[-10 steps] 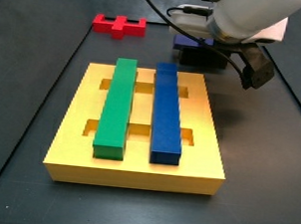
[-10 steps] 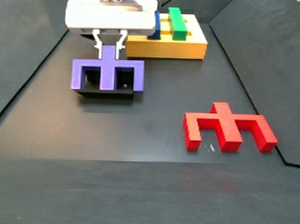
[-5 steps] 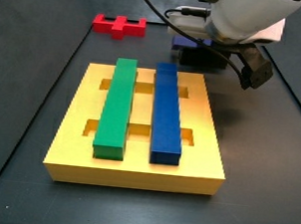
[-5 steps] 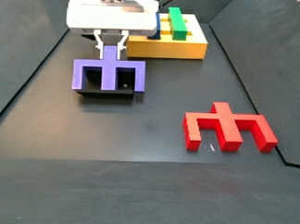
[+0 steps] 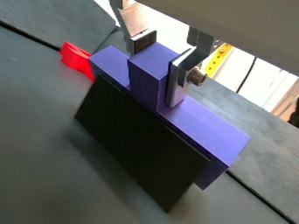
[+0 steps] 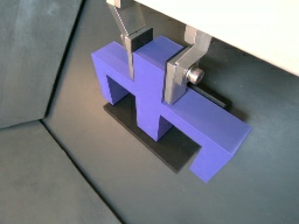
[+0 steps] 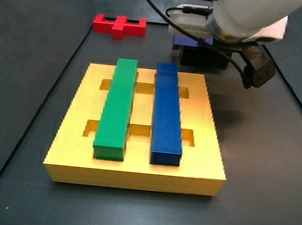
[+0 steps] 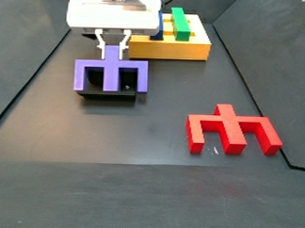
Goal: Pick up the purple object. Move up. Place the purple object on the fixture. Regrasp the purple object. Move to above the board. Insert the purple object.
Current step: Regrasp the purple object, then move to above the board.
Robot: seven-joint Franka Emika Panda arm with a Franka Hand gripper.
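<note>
The gripper (image 6: 158, 70) sits right over the purple object (image 6: 176, 112), and its two silver fingers (image 6: 177, 77) press on both sides of the raised middle bar of that piece. So it is clamped on the purple object. In both wrist views the dark pads touch the purple sides with no gap showing. In a wrist view the gripper (image 5: 163, 70) holds the same middle bar of the purple object (image 5: 176, 122).

The purple object rests on top of the fixture (image 5: 135, 153), which is the dark block under it. In a wrist view the black fixture (image 6: 176, 156) peeks out below the purple legs. In a side view the gripper (image 8: 113, 47) comes at a slant onto the purple object (image 8: 109, 77), and the fixture (image 8: 109, 95) shows as a thin black edge beneath it.

The board (image 7: 77, 138) is a big yellow slab lying close by. A long green bar (image 7: 116, 104) and a long blue bar (image 7: 167, 111) lie on it side by side. In a side view the gripper (image 7: 206, 58) is just past the far end of the board.

A red piece (image 8: 233, 131) lies on the dark floor, well apart from the purple object. It also shows in a side view (image 7: 120, 24) beyond the board.

No writing can be read on anything here.
</note>
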